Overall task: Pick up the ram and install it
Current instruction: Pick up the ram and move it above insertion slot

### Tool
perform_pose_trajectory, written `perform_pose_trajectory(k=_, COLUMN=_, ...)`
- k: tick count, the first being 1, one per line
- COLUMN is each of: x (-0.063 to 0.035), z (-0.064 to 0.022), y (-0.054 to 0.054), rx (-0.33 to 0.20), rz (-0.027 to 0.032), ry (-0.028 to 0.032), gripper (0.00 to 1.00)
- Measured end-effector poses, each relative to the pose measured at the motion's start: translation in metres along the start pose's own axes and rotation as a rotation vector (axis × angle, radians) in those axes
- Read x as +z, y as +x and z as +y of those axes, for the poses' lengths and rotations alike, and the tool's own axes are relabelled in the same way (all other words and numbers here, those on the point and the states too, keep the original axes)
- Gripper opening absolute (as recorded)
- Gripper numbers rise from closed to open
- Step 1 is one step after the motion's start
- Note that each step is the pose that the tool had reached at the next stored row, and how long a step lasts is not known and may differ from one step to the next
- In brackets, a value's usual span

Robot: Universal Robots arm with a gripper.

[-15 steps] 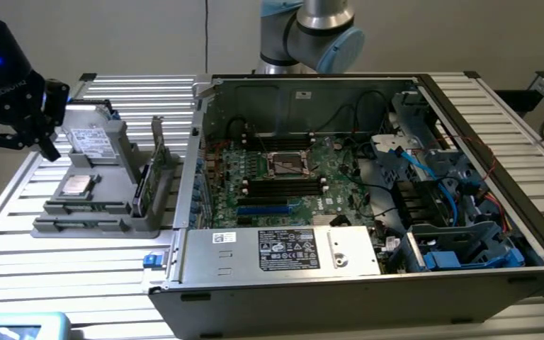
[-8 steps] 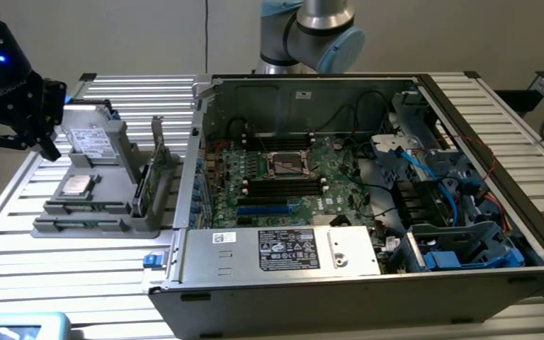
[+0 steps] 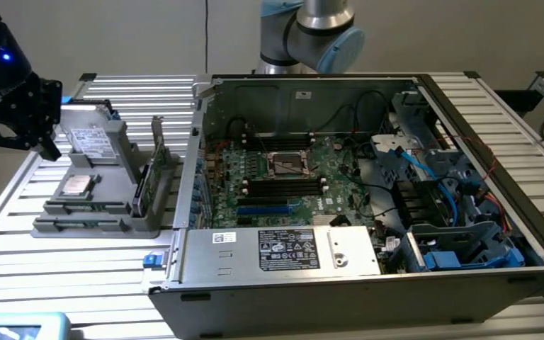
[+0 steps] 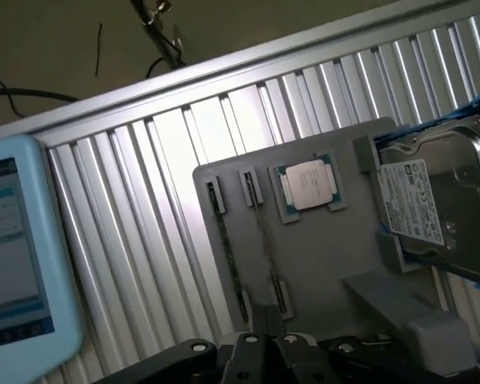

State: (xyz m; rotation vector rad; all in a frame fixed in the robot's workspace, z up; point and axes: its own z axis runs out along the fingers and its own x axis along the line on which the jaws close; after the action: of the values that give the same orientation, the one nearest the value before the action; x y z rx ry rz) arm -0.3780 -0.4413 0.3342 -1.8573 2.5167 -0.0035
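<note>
Open computer case [image 3: 348,301]; grey tray [image 4: 320,264] holding processor [image 4: 308,184], hard drive [image 4: 436,200].

A tray [image 3: 93,228], an open case [image 3: 348,301] just beside it and a blue tablet [image 3: 17,327] are carried by the slatted counter [image 3: 64,276].

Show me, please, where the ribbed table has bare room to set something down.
Bare: the ribbed metal table between the grey plastic parts tray and the light-blue device. Crowded: the tray itself and the inside of the open black computer case.
</note>
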Motion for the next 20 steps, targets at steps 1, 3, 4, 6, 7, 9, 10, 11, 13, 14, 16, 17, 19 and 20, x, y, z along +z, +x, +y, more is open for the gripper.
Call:
perform_pose_trajectory(k=1, x=0.0, z=0.0, y=0.0, rx=-0.019, rz=-0.0001, ry=-0.0004, gripper=0.11)
perform_pose_trajectory(k=3, x=0.0001, z=0.0, y=0.0, rx=-0.054, rz=-0.0002, ry=-0.0013, gripper=0.11)
perform_pose_trajectory(k=4, x=0.0002, z=0.0, y=0.0, rx=-0.072, rz=-0.0003, ry=-0.0017, gripper=0.11)
perform_pose_trajectory(k=6, x=0.0002, z=0.0, y=0.0, rx=-0.108, rz=-0.0004, ry=-0.0027, gripper=0.11)
perform_pose_trajectory(k=7, x=0.0002, z=0.0, y=0.0, rx=-0.124, rz=-0.0005, ry=-0.0033, gripper=0.11)
perform_pose_trajectory(k=9, x=0.0003, z=0.0, y=0.0, rx=-0.152, rz=-0.0006, ry=-0.0042, gripper=0.11)
perform_pose_trajectory(k=10, x=0.0003, z=0.0, y=0.0, rx=-0.166, rz=-0.0006, ry=-0.0048, gripper=0.11)
perform_pose_trajectory(k=11, x=0.0003, z=0.0, y=0.0, rx=-0.179, rz=-0.0006, ry=-0.0053, gripper=0.11)
perform_pose_trajectory(k=13, x=0.0004, z=0.0, y=0.0, rx=-0.205, rz=-0.0005, ry=-0.0076, gripper=0.11)
perform_pose_trajectory(k=14, x=0.0003, z=0.0, y=0.0, rx=-0.21, rz=-0.0003, ry=-0.0084, gripper=0.11)
perform_pose_trajectory(k=16, x=0.0003, z=0.0, y=0.0, rx=-0.21, rz=-0.0002, ry=-0.0086, gripper=0.11)
perform_pose_trajectory(k=17, x=0.0003, z=0.0, y=0.0, rx=-0.21, rz=-0.0002, ry=-0.0086, gripper=0.11)
perform_pose_trajectory(k=19, x=0.0003, z=0.0, y=0.0, rx=-0.211, rz=-0.0002, ry=-0.0086, gripper=0.11)
perform_pose_trajectory(k=20, x=0.0003, z=0.0, y=0.0, rx=-0.212, rz=-0.0003, ry=-0.0086, gripper=0.11)
